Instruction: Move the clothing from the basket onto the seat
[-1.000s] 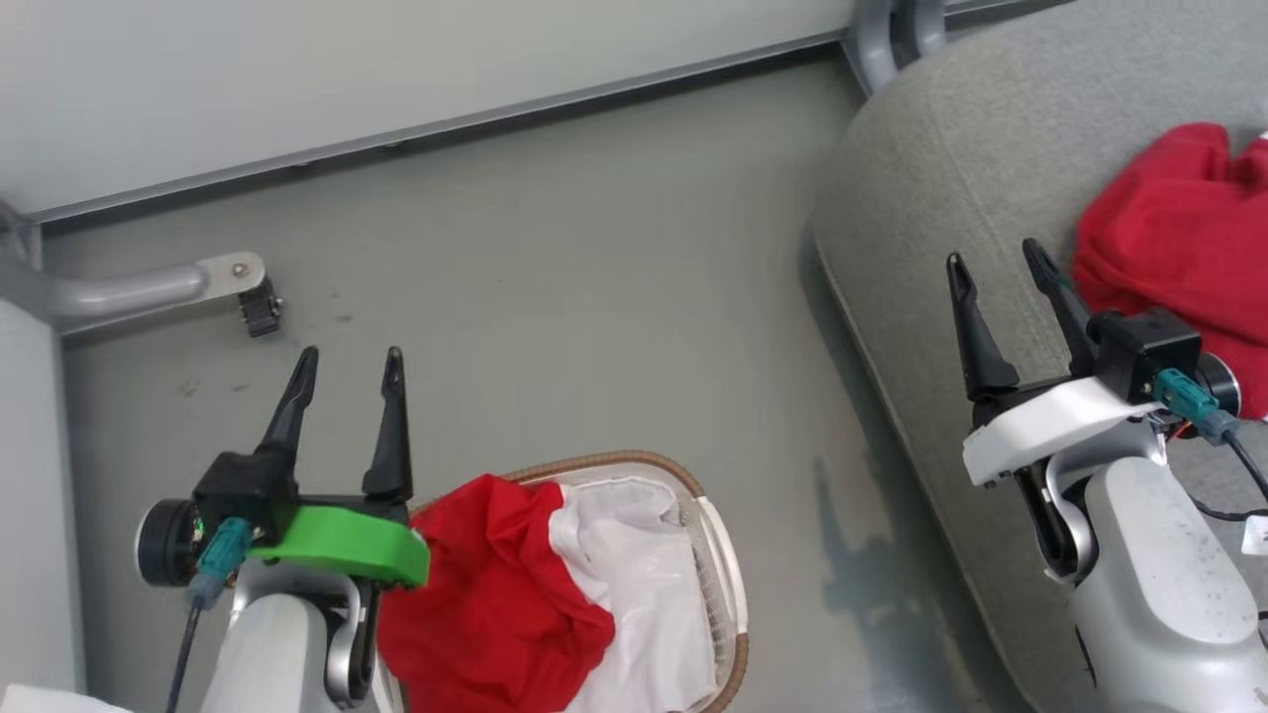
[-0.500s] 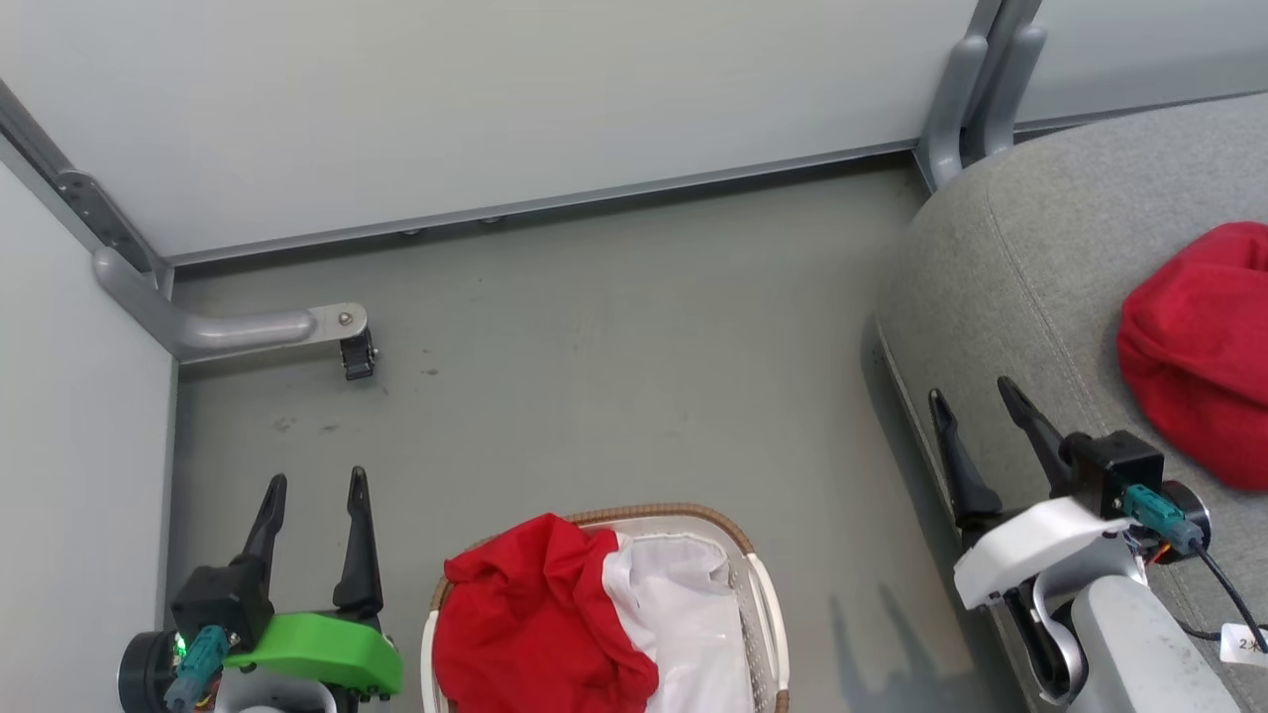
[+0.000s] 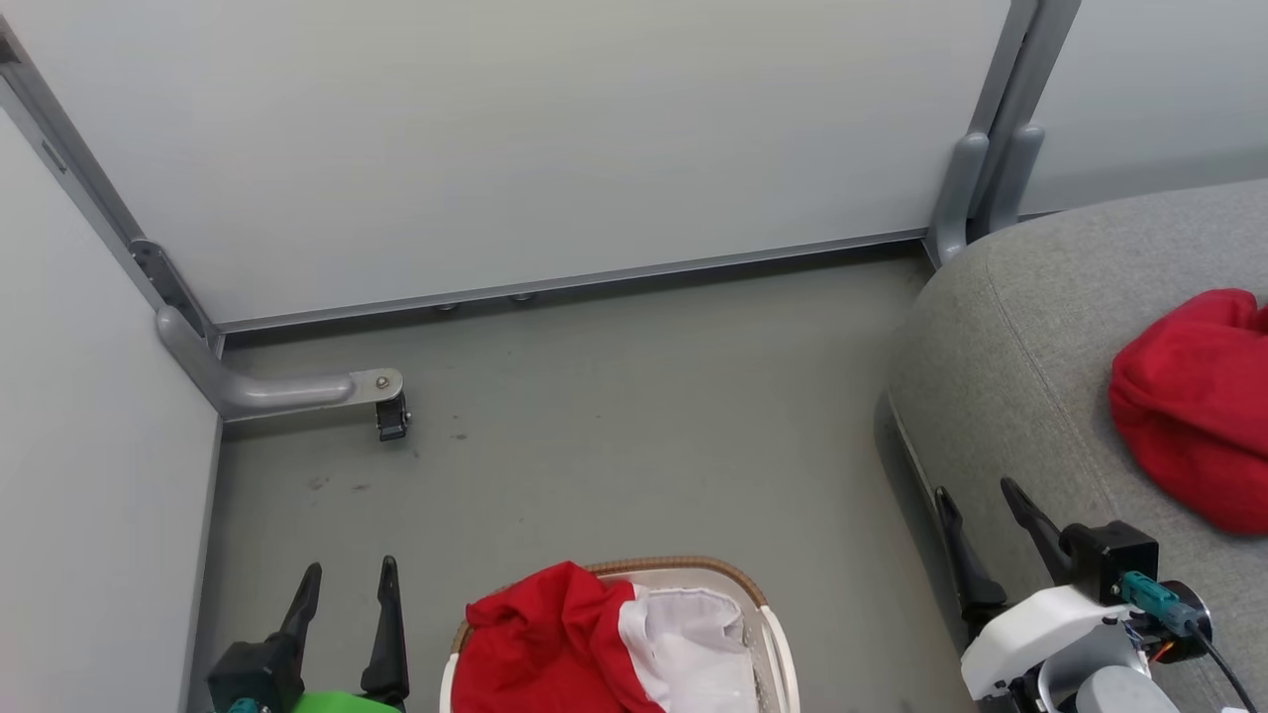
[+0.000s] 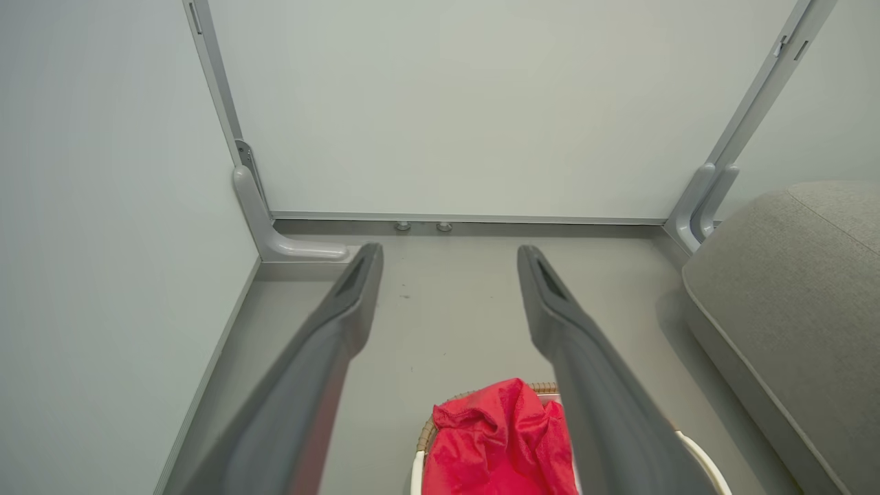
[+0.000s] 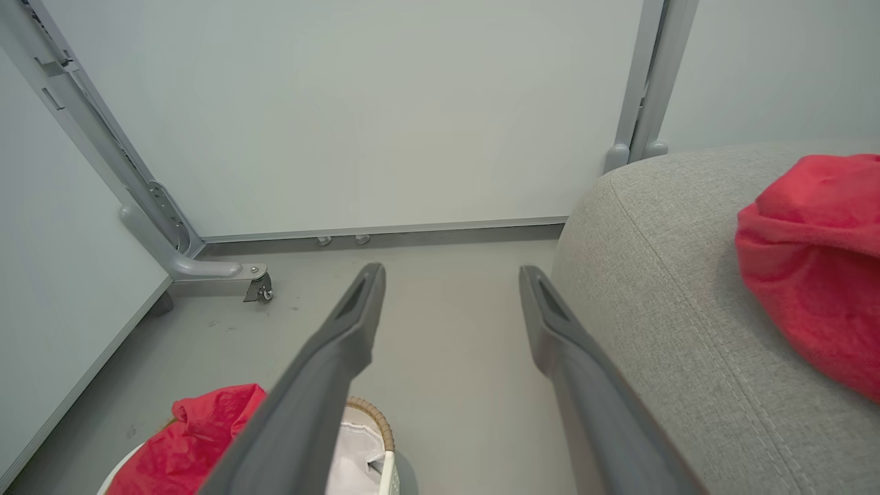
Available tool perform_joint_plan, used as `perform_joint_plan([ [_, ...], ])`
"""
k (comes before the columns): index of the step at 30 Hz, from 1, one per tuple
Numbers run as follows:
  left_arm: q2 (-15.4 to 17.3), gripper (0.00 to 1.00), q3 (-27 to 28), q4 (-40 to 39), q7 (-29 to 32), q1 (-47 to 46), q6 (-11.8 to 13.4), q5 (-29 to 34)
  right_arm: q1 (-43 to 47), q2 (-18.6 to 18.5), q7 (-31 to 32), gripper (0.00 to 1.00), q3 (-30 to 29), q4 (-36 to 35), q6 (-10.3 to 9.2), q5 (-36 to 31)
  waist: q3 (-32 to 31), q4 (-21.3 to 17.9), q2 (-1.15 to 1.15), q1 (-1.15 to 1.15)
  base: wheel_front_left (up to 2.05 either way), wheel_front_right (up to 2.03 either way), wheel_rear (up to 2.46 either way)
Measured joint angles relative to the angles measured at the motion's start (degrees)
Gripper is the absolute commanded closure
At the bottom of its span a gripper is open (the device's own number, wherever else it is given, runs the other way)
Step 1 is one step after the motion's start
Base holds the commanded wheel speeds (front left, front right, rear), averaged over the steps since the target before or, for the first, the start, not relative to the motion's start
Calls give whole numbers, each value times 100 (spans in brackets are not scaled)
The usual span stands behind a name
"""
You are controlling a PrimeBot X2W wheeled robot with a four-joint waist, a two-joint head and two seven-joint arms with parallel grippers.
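At the right stands the grey seat (image 3: 1020, 376); the basket (image 3: 693, 566) sits on the floor (image 3: 644, 416), apart from it. One red garment (image 3: 1189, 406) lies bunched on the seat, and a second garment (image 3: 535, 644) fills the basket's left side beside the white lining (image 3: 693, 644). The left gripper (image 3: 349, 569) and right gripper (image 3: 973, 487) hover empty, fingers spread.

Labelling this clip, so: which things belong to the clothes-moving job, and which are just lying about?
Job: crumpled red fabric garment; white perforated brown-rimmed basket holding it; second red garment; grey woven-fabric sofa under it.
Lying about: grey metal partition foot with black caster; pale wall panels.
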Motion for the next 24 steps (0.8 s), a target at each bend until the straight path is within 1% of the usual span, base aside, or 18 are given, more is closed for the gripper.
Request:
perform_joint_plan([
  [5,0,0,-240,131,1,26,1,-33,37,-1,0,0,19,-3,0,-15,40,-2,0,0,0,0,0],
  [10,-8,0,-806,426,0,-209,-5,15,-115,-20,0,0,166,-26,-1,-33,251,-45,0,0,0,0,0],
  [15,-14,0,-1406,673,0,-758,-5,-214,-480,-9,0,0,260,-124,0,-33,632,-127,0,0,0,0,0],
  [24,-13,0,-1993,1392,0,-1740,-5,-381,-1054,51,0,0,400,-314,-1,-11,1522,-383,0,0,0,0,0],
])
